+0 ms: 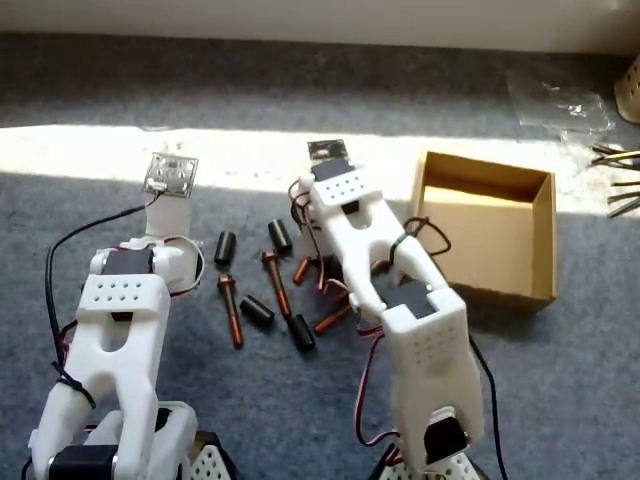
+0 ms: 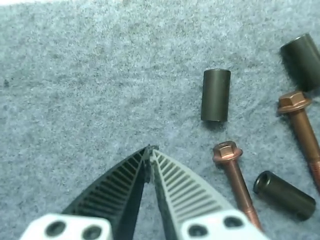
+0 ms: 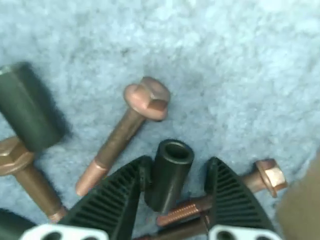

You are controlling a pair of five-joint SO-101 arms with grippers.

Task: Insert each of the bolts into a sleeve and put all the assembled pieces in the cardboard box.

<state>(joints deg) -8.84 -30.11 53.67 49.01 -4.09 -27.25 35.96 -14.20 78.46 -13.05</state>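
Sleeve [image 3: 167, 181], black hollow tube, sits inside spread right end effector [image 3: 178, 162]; left end effector [image 2: 150, 149] closed, empty.

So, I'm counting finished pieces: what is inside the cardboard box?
What shows inside the cardboard box is bare cardboard, with nothing lying there. Its near wall may cover part of the floor, so that part cannot be checked.

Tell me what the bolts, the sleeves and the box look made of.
Bolts: metal, copper-coloured, slightly shiny; hex heads and threads show. Sleeves: dark matte tubes, blackened metal or plastic, cannot tell. Cardboard box: plain brown cardboard, dull.
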